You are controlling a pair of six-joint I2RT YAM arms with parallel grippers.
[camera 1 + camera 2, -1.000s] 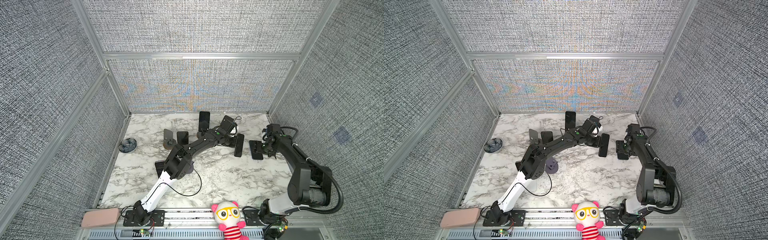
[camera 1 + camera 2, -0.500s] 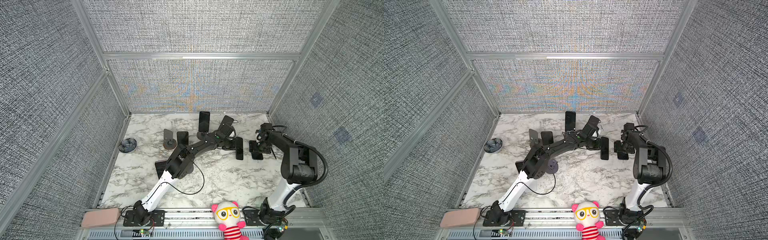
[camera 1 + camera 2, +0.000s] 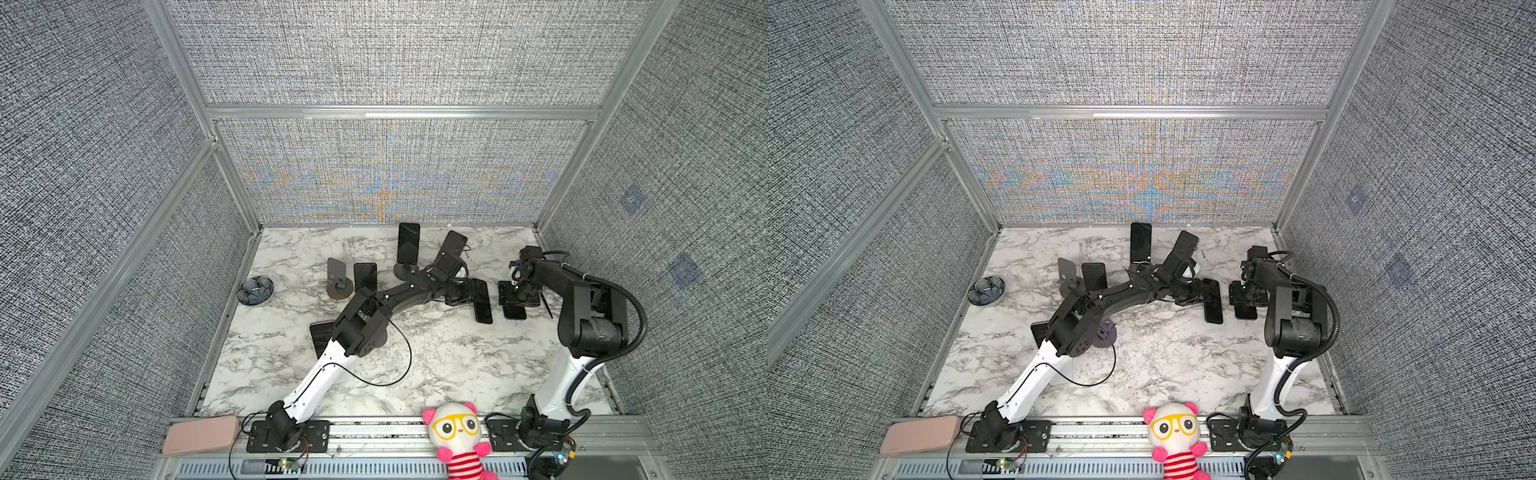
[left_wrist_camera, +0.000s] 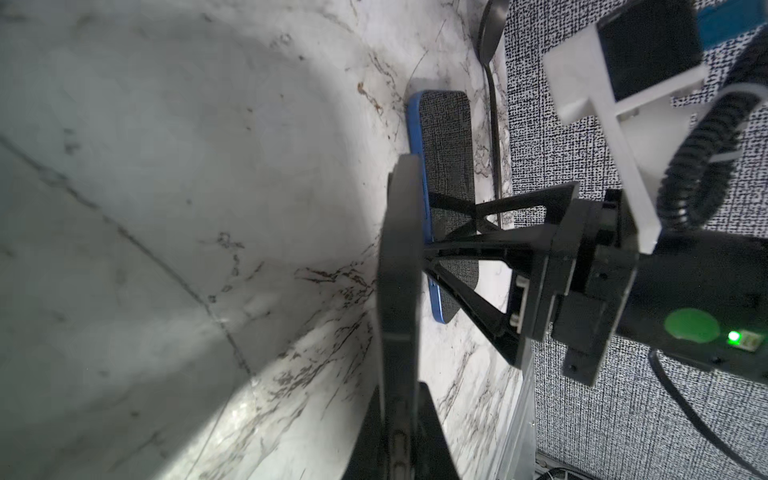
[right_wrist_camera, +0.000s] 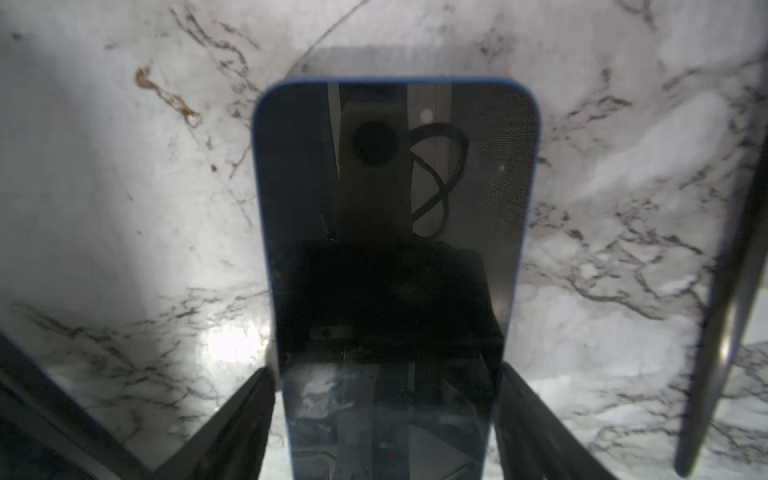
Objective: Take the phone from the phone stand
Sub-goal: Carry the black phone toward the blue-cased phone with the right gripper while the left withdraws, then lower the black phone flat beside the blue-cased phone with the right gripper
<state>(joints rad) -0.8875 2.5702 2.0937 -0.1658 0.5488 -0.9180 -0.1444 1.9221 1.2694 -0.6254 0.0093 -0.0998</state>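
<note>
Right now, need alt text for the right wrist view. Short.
A blue phone lies screen up on the marble table, its dark glass mirroring the camera and a cable. The two fingers of the right gripper flank its near end at the edges; whether they pinch it is unclear. A dark phone shows edge-on beside it, apart.

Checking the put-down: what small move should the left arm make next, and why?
Probably lower the dark phone flat onto the marble table, then open. The left gripper is shut on it, low beside the blue phone, which lies flat. Whether the dark phone touches the table I cannot tell.
</note>
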